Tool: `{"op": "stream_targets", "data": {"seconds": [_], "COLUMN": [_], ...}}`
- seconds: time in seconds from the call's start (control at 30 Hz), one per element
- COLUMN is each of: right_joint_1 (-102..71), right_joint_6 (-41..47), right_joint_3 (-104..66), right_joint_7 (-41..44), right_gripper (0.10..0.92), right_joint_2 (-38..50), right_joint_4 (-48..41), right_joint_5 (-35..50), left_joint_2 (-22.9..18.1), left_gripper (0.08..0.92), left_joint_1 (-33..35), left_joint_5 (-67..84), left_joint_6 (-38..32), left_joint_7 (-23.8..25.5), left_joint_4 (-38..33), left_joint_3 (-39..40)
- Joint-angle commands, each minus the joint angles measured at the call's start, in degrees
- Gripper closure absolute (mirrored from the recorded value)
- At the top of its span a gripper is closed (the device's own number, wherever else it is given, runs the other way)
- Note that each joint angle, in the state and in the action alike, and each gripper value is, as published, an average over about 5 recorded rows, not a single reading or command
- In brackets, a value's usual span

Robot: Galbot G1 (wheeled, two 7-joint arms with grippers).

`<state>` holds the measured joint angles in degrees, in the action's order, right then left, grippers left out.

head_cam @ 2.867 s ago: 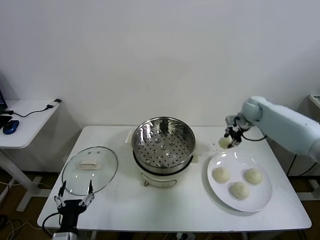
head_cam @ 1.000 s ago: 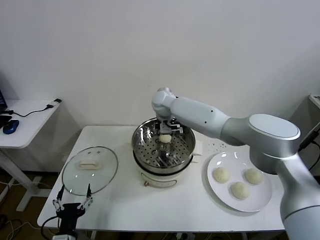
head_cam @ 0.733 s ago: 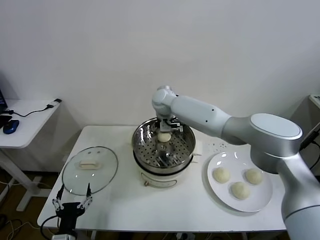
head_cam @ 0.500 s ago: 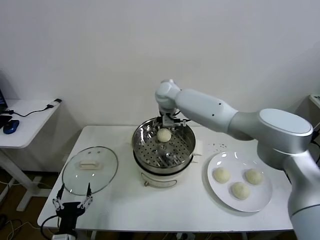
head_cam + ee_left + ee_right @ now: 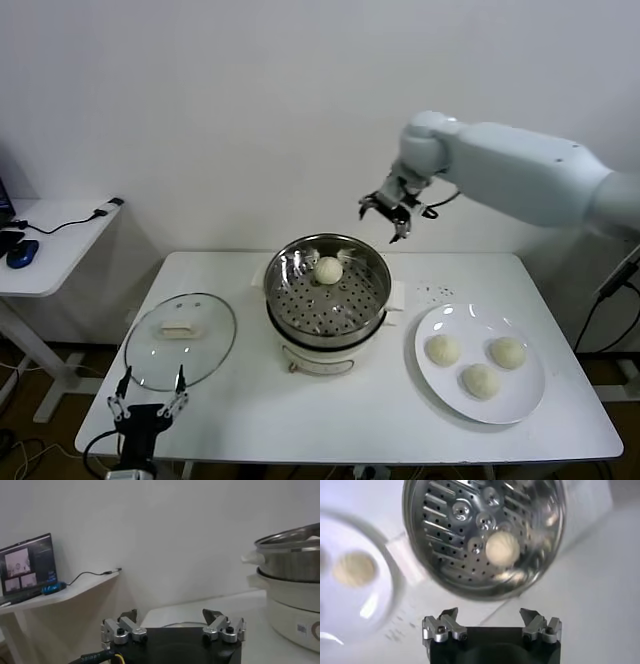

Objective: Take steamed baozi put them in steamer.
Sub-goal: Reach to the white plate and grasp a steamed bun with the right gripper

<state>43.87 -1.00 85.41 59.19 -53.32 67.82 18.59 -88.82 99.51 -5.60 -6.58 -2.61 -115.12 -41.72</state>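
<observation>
- Steamer [image 5: 326, 290] mouth is uncovered; one bun [image 5: 328, 269] sits at 12 o'clock, remaining floor free.
- Right gripper [image 5: 392, 213], fingers spread, hangs at the steamer's 2 o'clock.
- Lid [image 5: 180, 339] lies at 9 o'clock.

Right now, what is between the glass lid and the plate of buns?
In the head view, the steamer stands between the glass lid and the plate, with one bun inside it.

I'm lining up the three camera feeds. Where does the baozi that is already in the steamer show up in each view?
Head view: the baozi lies at the far side of the steamer floor.
Right wrist view: seen from above, baozi on the perforated floor, beyond the open right gripper.
Left wrist view: only a sliver shows at the right edge, just over the steamer's near rim.
Shared landmark: the steamer.
</observation>
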Motion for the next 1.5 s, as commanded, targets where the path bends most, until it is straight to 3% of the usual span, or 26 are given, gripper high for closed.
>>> {"op": "stream_targets", "data": {"seconds": [0.03, 0.3, 0.6, 1.5], "right_joint_1": [0.67, -17.33, -29.09, -34.31], "right_joint_6": [18.03, 18.51, 18.67, 18.44], "right_joint_3": [7.01, -3.75, -12.27, -15.53], "right_joint_7": [-0.12, 0.36, -1.22, -1.2], "right_gripper": [0.203, 0.203, 0.203, 0.224], "right_joint_2": [16.99, 20.2, 15.34, 8.22], "right_joint_4": [6.75, 8.28, 3.12, -4.13], "right_joint_5": [16.81, 7.4, 1.82, -3.19], "left_joint_2": [-0.01, 0.07, 0.11, -0.11], "left_gripper": [0.177, 0.177, 0.177, 0.177], "left_joint_1": [0.15, 0.8, 1.09, 1.26], "left_joint_5": [0.01, 0.04, -0.25, -0.81], "left_joint_6": [-0.09, -0.37, -0.06, -0.02], "left_joint_7": [0.03, -0.01, 0.34, 0.48], "left_joint_4": [-0.08, -0.16, -0.07, 0.96], "left_joint_3": [0.22, -0.22, -0.56, -0.92]}}
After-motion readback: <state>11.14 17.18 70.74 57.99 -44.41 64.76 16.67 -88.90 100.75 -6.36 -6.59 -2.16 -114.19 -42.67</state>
